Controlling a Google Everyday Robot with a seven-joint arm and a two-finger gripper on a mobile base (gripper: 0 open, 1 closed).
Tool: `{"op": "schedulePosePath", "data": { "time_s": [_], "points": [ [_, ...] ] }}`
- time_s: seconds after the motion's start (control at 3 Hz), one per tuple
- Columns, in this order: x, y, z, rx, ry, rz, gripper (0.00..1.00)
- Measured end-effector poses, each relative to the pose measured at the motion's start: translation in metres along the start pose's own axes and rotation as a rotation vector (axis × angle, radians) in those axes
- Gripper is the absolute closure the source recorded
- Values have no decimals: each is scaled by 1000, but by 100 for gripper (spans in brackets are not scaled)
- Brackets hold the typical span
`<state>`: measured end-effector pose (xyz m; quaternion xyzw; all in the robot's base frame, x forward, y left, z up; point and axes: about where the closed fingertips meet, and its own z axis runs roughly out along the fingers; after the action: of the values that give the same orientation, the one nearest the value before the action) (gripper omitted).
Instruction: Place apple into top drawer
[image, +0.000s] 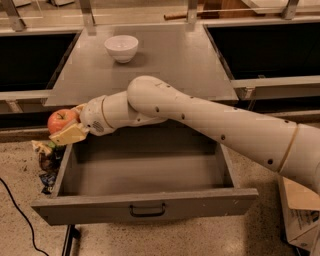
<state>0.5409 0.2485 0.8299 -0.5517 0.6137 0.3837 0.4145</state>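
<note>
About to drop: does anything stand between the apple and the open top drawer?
Nothing visible. The gripper holds the apple near the rear left corner of the top drawer, roughly over its left wall; shifting inward seems safer.

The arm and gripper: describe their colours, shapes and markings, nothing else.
The arm is a thick, smooth cream-white tube with small dark dots and a thin tan band near its wide end. A white wrist with a dotted grille leads to the gripper, at the top drawer's left rear corner; its fingers are flat and tan.
</note>
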Motion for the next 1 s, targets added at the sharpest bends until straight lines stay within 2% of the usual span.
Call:
{"op": "schedulePosePath", "data": {
  "time_s": [0.33,0.67,1.0],
  "points": [
    [30,0,3,21,62,46,100],
    [110,-3,-7,51,105,121,100],
    [110,-3,-7,51,106,121,100]
  ]
}}
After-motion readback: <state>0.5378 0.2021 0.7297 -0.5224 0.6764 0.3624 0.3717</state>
